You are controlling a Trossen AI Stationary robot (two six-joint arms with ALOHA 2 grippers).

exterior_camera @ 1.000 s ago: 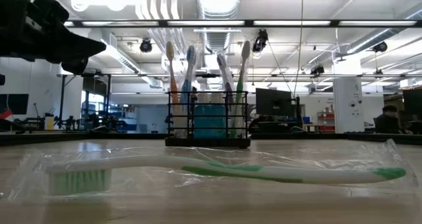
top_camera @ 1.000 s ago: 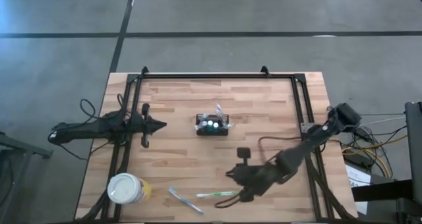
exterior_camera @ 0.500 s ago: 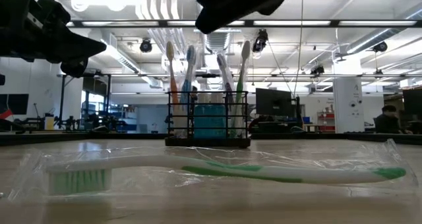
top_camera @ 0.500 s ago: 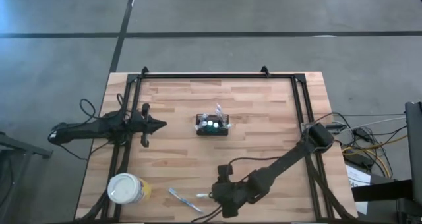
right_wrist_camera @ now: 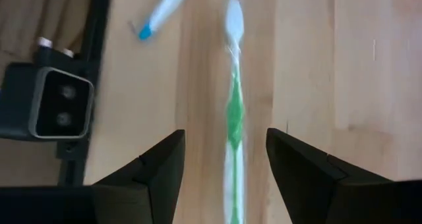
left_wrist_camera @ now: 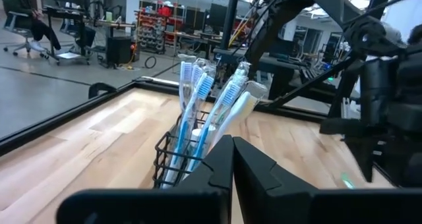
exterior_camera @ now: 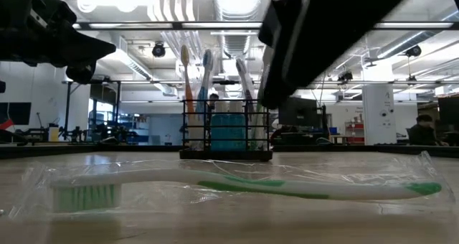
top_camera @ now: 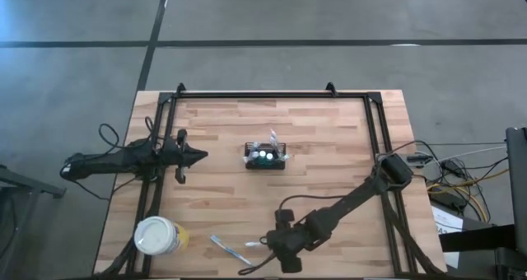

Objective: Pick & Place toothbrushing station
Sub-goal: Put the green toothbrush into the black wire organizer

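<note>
The toothbrushing station (top_camera: 264,157), a black wire caddy holding several toothbrushes (left_wrist_camera: 198,118), stands on its base mid-table. My left gripper (top_camera: 202,156) is shut and hovers left of it, pointing at it (left_wrist_camera: 232,165). A green-and-white toothbrush (right_wrist_camera: 233,118) in a clear wrapper (exterior_camera: 244,186) lies flat near the table's near edge. My right gripper (right_wrist_camera: 224,158) is open above it, pointing down. One finger stands on each side of the handle, and neither touches it.
A round white-and-yellow cup (top_camera: 156,235) stands at the near left corner. A blue-and-white toothbrush (top_camera: 226,249) lies between the cup and the green one. A small black camera box (right_wrist_camera: 56,112) sits at the near edge. A black frame (top_camera: 272,95) rims the table.
My right gripper has swung toward the table's near edge and slightly left. It has come down over the green toothbrush, and in the low view it now hangs large over the table. The toothbrush and caddy have stayed put.
</note>
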